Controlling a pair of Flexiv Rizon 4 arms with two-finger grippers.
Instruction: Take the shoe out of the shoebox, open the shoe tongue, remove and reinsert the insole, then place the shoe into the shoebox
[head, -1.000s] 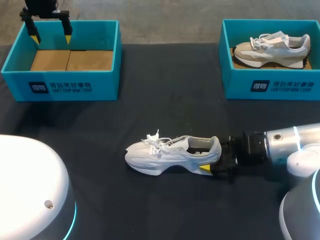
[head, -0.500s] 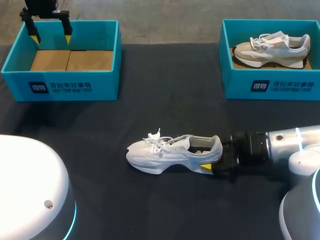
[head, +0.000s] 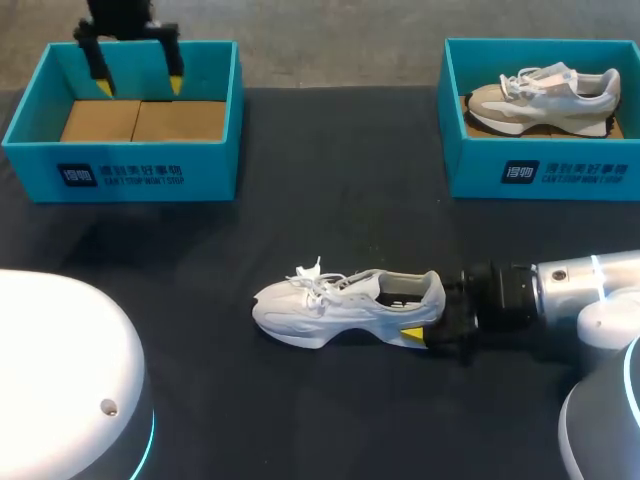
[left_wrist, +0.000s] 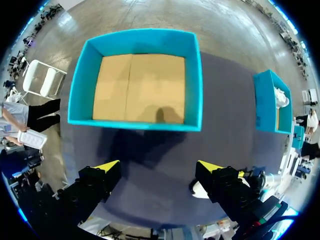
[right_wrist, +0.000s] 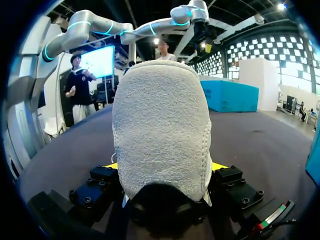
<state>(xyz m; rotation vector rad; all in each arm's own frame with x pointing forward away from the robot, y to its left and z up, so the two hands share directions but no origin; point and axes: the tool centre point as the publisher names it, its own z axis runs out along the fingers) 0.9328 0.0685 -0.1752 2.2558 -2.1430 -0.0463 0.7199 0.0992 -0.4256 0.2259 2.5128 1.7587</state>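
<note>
The white shoe (head: 340, 305) sits upright mid-table, toe to the left. My right gripper (head: 427, 318) is shut on its heel, coming in from the right. In the right wrist view the fuzzy heel (right_wrist: 160, 125) fills the space between the fingers of the right gripper (right_wrist: 162, 167), and only slivers of yellow show on either side. My left gripper (head: 137, 82) hangs open and empty above the back of the empty teal shoebox (head: 130, 175). From the left wrist the left gripper (left_wrist: 157, 167) looks down on that shoebox (left_wrist: 197, 80) and its cardboard floor.
A second teal shoebox (head: 540, 175) at the back right holds a beige and white shoe (head: 545, 95). Dark cloth covers the table between the two boxes and around the white shoe.
My left gripper has shifted to the right above the empty box. The right gripper drew the white shoe slightly to the right, then held still.
</note>
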